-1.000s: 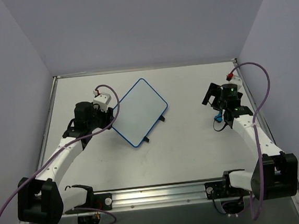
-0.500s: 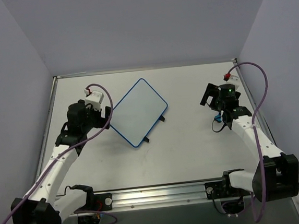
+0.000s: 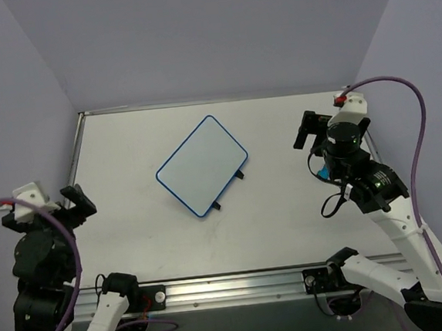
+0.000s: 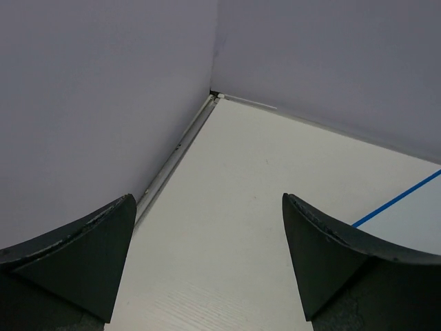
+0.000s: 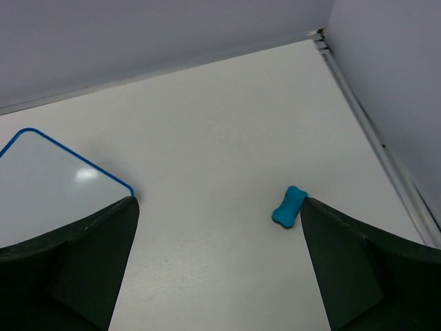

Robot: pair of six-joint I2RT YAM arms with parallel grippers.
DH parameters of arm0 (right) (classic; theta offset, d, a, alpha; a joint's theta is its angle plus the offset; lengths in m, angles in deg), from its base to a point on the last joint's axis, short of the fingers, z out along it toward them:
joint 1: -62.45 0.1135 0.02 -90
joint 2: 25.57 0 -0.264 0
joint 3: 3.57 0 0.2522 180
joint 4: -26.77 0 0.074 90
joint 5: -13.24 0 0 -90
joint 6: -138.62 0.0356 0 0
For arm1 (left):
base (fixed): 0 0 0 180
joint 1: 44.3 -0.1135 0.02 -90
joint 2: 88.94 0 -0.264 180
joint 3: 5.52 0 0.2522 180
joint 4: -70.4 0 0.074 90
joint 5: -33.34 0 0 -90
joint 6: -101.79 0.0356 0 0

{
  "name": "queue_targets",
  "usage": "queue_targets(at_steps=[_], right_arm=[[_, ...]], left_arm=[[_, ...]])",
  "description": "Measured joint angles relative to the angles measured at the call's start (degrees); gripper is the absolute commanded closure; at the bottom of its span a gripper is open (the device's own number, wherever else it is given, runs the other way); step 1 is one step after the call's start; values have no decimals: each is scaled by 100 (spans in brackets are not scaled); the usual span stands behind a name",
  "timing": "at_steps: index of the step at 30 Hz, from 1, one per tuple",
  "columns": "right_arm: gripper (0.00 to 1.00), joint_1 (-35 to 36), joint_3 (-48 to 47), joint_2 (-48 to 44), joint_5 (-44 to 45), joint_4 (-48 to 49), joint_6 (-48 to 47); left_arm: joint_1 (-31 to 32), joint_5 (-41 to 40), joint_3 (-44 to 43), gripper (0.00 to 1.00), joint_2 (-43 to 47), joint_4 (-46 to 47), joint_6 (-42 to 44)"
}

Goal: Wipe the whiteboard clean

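The whiteboard (image 3: 202, 167) lies tilted in the middle of the table, blue-framed, its white face bare of marks. Its edge shows in the left wrist view (image 4: 413, 210) and a corner in the right wrist view (image 5: 48, 183). A small blue eraser (image 5: 289, 205) lies on the table to the right, partly hidden under the right arm in the top view (image 3: 325, 173). My left gripper (image 4: 207, 265) is open and empty, raised at the near left (image 3: 45, 210), well away from the board. My right gripper (image 5: 217, 265) is open and empty, raised above the table beside the eraser.
Grey walls enclose the table on the left, back and right. A metal rail (image 4: 176, 155) runs along the table's left edge, and another (image 5: 375, 141) along the right edge, close to the eraser.
The left arm has pulled back from the whiteboard's left edge and risen to the near left. The right arm has lifted higher. The whiteboard and eraser have not moved.
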Motion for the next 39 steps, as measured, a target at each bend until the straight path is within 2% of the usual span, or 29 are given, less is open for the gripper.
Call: queue_targets(at_steps=[5,11,19,25,39], right_arm=[[0,297,-146,-435,826,-758,-114],[0,374,-142,-1333,1117,-1187,-310],[0,374,-48,-2367,1285,-1351,-575],[0,374,133,-2433,1327,-1414,-715],[0,374,256,-2304,1327,-1419,-778]], left_arm=[[35,-229,-378,6,503,-645,-48],[286,-232,-603,6,503,-1019,122],[415,-234,-518,6,509,-1008,273],[415,-107,-2,6,546,-890,271],[415,4,105,6,623,-669,297]])
